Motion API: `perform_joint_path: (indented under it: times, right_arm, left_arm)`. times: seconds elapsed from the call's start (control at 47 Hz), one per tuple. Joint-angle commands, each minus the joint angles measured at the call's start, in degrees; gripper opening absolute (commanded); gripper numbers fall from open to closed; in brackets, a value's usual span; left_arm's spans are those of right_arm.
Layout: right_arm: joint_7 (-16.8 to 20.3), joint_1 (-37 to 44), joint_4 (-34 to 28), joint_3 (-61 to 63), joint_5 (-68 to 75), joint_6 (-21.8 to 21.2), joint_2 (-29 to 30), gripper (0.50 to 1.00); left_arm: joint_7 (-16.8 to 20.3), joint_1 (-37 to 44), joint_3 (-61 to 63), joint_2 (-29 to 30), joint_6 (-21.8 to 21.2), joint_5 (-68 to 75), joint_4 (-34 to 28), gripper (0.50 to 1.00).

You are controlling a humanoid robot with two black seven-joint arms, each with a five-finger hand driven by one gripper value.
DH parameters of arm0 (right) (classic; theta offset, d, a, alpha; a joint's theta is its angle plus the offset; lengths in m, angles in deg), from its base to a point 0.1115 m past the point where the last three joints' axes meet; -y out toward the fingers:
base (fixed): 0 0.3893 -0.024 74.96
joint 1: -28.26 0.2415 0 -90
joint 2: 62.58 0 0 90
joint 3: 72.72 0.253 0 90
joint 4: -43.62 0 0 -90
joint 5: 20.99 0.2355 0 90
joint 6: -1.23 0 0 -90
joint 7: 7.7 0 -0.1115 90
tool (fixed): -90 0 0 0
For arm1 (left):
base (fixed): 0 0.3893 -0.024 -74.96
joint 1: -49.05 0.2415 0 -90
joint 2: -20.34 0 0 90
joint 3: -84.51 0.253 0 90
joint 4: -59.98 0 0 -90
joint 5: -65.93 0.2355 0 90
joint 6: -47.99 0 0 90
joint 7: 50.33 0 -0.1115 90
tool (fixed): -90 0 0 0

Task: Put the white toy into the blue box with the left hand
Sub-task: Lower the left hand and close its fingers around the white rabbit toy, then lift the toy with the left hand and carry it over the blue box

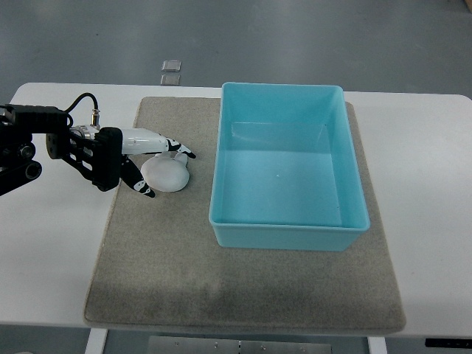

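Fingers (181,151) of our left hand (151,158) curl around the white toy (166,175) on the grey mat (147,258) just beside the blue box (284,232), seemingly not yet fully closed, so we firm the grasp before lifting over the near wall.

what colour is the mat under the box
Grey-beige, a fabric mat under the light blue plastic box; top view.

A white table (435,221) carries a grey mat (243,287) lying flat.
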Motion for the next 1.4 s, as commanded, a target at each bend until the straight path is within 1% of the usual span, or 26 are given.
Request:
perform_joint_path:
  times: [0.0,0.106,0.128,0.191,0.596,0.66,0.851,1.0,1.085,1.149,1.383]
  right_arm:
    - [0.0,0.0,0.0,0.0,0.0,0.0,0.0,0.936]
    - [-0.08,0.0,0.0,0.0,0.0,0.0,0.0,0.936]
    - [0.0,0.0,0.0,0.0,0.0,0.0,0.0,0.936]
    - [-0.08,0.09,0.0,0.0,0.0,0.0,0.0,0.936]
    - [0.0,0.0,0.0,0.0,0.0,0.0,0.0,0.936]
    - [-0.08,0.0,0.0,0.0,0.0,0.0,0.0,0.936]
    - [0.0,0.0,0.0,0.0,0.0,0.0,0.0,0.936]
    - [0.0,0.0,0.0,0.0,0.0,0.0,0.0,0.936]
    - [0.0,0.09,0.0,0.0,0.0,0.0,0.0,0.936]
    - [0.0,0.09,0.0,0.0,0.0,0.0,0.0,0.936]
    - [-0.08,0.0,0.0,0.0,0.0,0.0,0.0,0.936]
  left_arm:
    - [-0.08,-0.08,-0.01,0.0,-0.18,0.0,-0.2,0.81]
    - [-0.26,-0.08,-0.01,0.0,-1.67,0.09,-0.29,0.688]
    - [-0.26,-0.08,-0.01,0.0,-1.85,0.09,-0.37,0.656]
    - [-0.35,-0.08,-0.01,0.0,-2.03,0.09,-0.46,0.504]
    - [-0.26,-0.61,-0.45,0.18,-2.46,0.18,-0.46,0.5]
    - [-0.35,-0.78,-0.71,0.18,-3.78,0.18,-0.55,0.5]
    - [-0.35,-1.57,-1.41,0.27,-9.49,-0.7,-1.25,0.5]
    - [-0.35,-1.66,-1.85,0.0,-16.43,-0.62,-1.25,0.5]
    - [-0.35,-2.1,-2.03,-0.35,-18.98,-0.79,-1.17,0.5]
    - [-0.35,-2.45,-2.03,-1.05,-19.6,-0.97,-1.08,0.5]
    - [-0.35,-4.65,-2.12,-4.21,-19.69,-0.97,-0.99,0.5]
